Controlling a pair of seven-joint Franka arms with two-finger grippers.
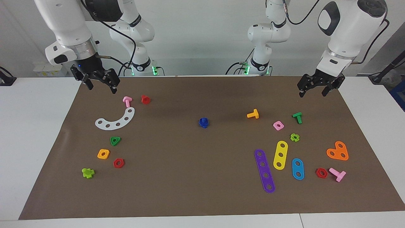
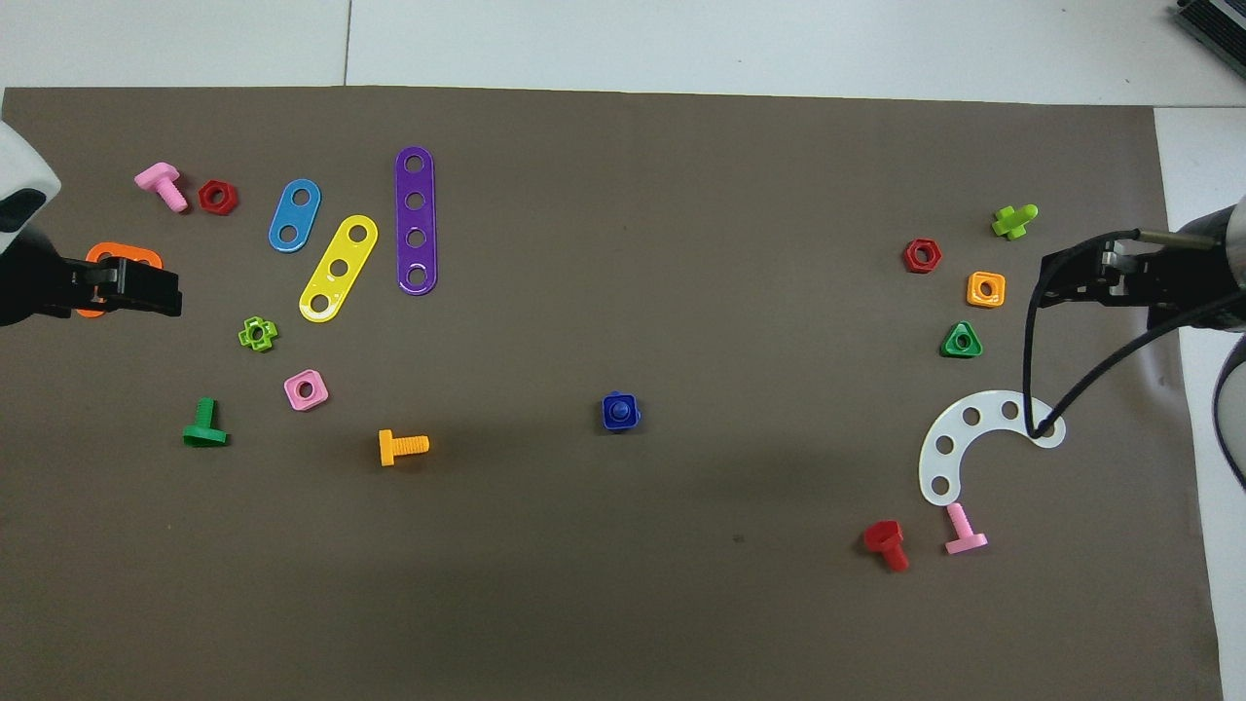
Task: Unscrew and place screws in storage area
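Observation:
The blue screw (image 1: 203,122) stands in the middle of the brown mat with a blue square nut around its stem; it also shows in the overhead view (image 2: 620,410). The storage area (image 1: 91,136) is the mat patch at the right arm's end, with a white curved strip (image 1: 116,120), a green triangular nut (image 1: 115,141), an orange nut (image 1: 103,154) and a red nut (image 1: 118,163). My right gripper (image 1: 100,85) is open and empty, raised over that end. My left gripper (image 1: 314,91) is open and empty, raised over the left arm's end. Both are well apart from the screw.
A pink bolt (image 1: 127,101), a red bolt (image 1: 145,99) and a light green bolt (image 1: 88,172) lie by the storage patch. At the left arm's end lie purple (image 1: 264,170), yellow (image 1: 280,155) and blue (image 1: 297,168) strips, an orange heart plate (image 1: 338,151), plus bolts and nuts.

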